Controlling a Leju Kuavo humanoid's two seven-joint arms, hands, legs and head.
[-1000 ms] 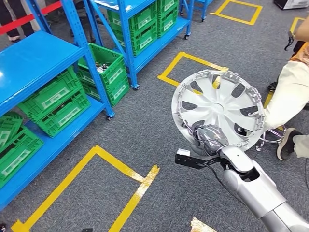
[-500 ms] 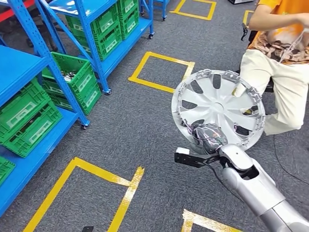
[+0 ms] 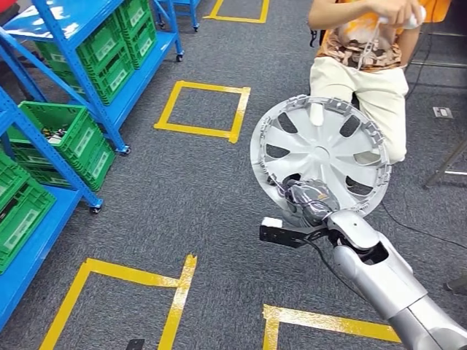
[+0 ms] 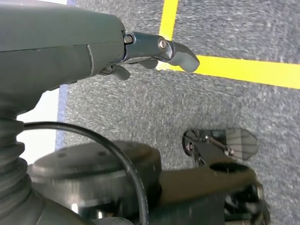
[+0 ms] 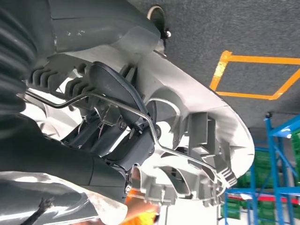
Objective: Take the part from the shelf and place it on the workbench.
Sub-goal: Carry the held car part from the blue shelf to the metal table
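Observation:
The part is a silver plastic wheel cover [image 3: 325, 146] with several spokes and a notched rim. My right hand [image 3: 309, 203] grips it at its lower edge and holds it up above the grey carpet, its back turned toward me. In the right wrist view the dark fingers [image 5: 116, 140] hook through the cover's ribbed back [image 5: 212, 136], over its wire ring. My left hand [image 4: 71, 51] hangs above the carpet with its fingers stretched out and nothing in them.
Blue shelf racks [image 3: 104, 95] with green crates [image 3: 71, 131] stand on the left. A person [image 3: 363, 80] in an orange top sits just behind the wheel cover. Yellow tape squares [image 3: 203, 109] mark the carpet, and a black cable [image 3: 418, 233] lies at the right.
The whole picture has shifted: my view has turned right, so the shelves slide off to the left and the seated person comes to the middle. The wheel cover stays in my right hand.

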